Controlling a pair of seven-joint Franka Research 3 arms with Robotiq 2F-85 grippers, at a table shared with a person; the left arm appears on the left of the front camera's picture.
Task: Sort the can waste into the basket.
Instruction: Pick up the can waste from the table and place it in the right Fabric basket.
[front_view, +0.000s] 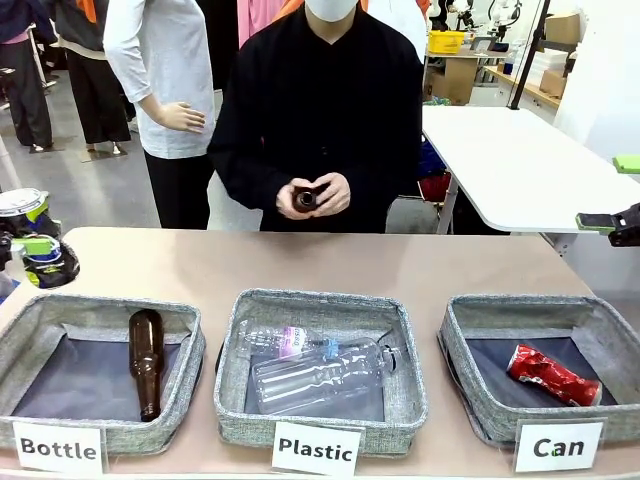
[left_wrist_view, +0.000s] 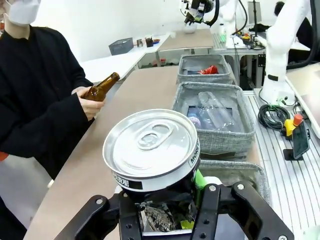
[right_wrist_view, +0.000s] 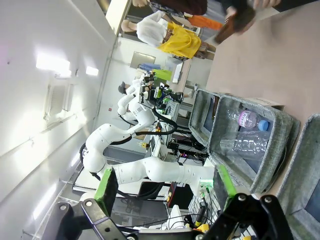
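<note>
Left wrist view, at the sorting table (front_view: 300, 262): the robot's left tool (left_wrist_view: 162, 200) is clamped on a crushed black can (left_wrist_view: 150, 150). The can's silver pull-tab top is turned up toward the camera, and its squashed, short body stands roughly upright, across the fingers. From this tool three grey baskets stretch away in a row. The basket (front_view: 530, 305) that counts carries a white card (front_view: 558, 447) reading "Can" and is the last in line, at the right end of the table. It lies beyond the Bottle basket (front_view: 100, 305) and the Plastic basket (front_view: 320, 297), named for the words on their own cards. Seen from the front, the loaded tool hangs over the table's left edge, so the can lies a whole row away from its basket and would have to cross to the right. The right tool (right_wrist_view: 165, 192) stands much nearer that basket, off the right edge, but its jaws are spread wide with nothing between them. A red can (front_view: 553, 375) lies inside the Can basket, its long axis slanting from far left to near right. At the far side a person (front_view: 320, 100) holds a brown bottle (front_view: 305, 198) in both hands (front_view: 338, 192). Dark lettering curves around the black can's band, too cut off to read whole.
</note>
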